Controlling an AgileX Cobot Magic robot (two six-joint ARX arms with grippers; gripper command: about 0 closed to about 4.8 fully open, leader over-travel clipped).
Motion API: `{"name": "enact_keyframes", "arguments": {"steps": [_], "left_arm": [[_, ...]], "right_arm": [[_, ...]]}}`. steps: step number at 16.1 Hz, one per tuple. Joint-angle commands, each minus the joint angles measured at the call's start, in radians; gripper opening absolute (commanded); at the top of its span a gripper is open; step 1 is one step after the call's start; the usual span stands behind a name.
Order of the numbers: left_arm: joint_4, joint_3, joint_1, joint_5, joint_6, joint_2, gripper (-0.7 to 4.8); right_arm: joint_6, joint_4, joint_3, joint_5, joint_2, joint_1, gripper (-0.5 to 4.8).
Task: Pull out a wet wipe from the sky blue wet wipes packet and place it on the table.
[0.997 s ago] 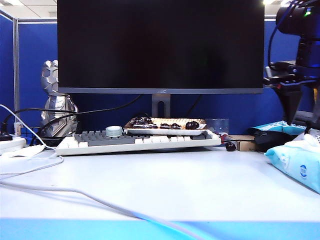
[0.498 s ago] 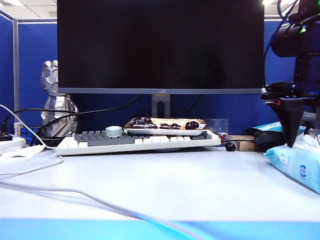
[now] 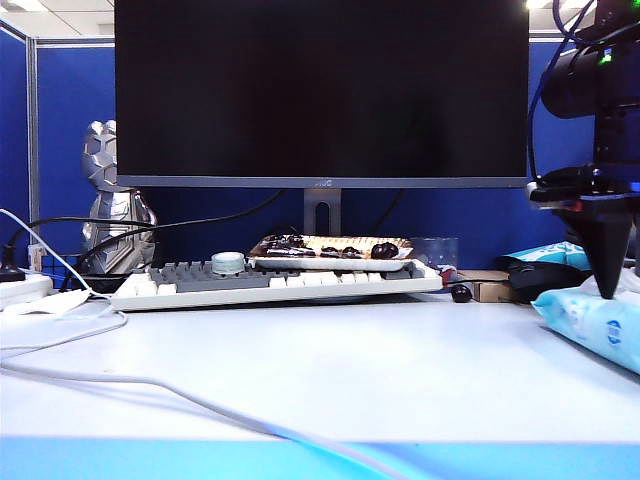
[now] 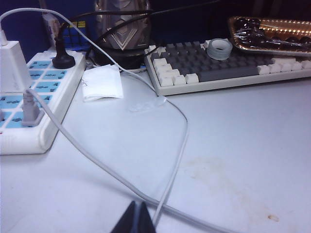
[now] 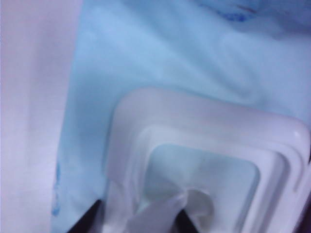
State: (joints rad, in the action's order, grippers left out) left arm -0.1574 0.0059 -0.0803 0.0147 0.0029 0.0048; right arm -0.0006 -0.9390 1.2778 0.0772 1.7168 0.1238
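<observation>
Exterior view first: the table point(image 3: 330, 370), pale with a blue near edge, carries no pulled-out sheet, so the placing half of the task looks wholly undone. At the far right of it lies the sky blue wet wipes packet point(image 3: 598, 325), soft and pillow-like, with the right gripper point(image 3: 610, 288) pressed down onto its top. From this side the fingers read as one dark wedge, so I cannot tell here how the jaws stand.

Right wrist view, closer in: the packet's white plastic opening frame point(image 5: 209, 145) fills much of the picture, lid already out of the way, and a twist of the wet wipe point(image 5: 182, 204) pokes up through the opening. The dark fingertips point(image 5: 90, 221) sit on either side of that twist, apart, with the wipe between them. Whether they have bitten yet I cannot tell; my judgement is that the pinch is the step in hand, with pulling free and laying down left to do.

Left wrist view: the left gripper point(image 4: 136, 221) hangs over the left part of the table above grey cables point(image 4: 180, 145), its tips together and holding nothing.

Writing: the round blue logo point(image 3: 612, 335) on the packet is too small to read.
</observation>
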Motion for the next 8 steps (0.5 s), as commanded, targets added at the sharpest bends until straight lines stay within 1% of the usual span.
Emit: {"name": "enact_keyframes", "arguments": {"steps": [1, 2, 3, 6, 7, 8], "left_arm": [[-0.013, 0.000, 0.000, 0.000, -0.003, -0.003, -0.03], [-0.013, 0.000, 0.000, 0.000, -0.003, -0.003, -0.03], [-0.013, 0.000, 0.000, 0.000, -0.003, -0.003, -0.03], [-0.013, 0.000, 0.000, 0.000, -0.003, -0.003, -0.03], [-0.013, 0.000, 0.000, 0.000, -0.003, -0.003, -0.03], [-0.013, 0.000, 0.000, 0.000, -0.003, -0.003, -0.03]], "right_arm": [[0.000, 0.016, 0.003, 0.056, -0.006, -0.002, 1.53], [0.000, 0.017, 0.003, 0.063, -0.006, -0.002, 1.38], [0.000, 0.021, 0.003, 0.063, -0.006, -0.002, 1.38], [0.000, 0.023, 0.009, 0.059, -0.007, -0.002, 1.40], [-0.001, 0.023, 0.022, 0.059, -0.007, -0.002, 1.54], [-0.001, 0.019, 0.036, 0.059, -0.008, -0.002, 1.54]]}}
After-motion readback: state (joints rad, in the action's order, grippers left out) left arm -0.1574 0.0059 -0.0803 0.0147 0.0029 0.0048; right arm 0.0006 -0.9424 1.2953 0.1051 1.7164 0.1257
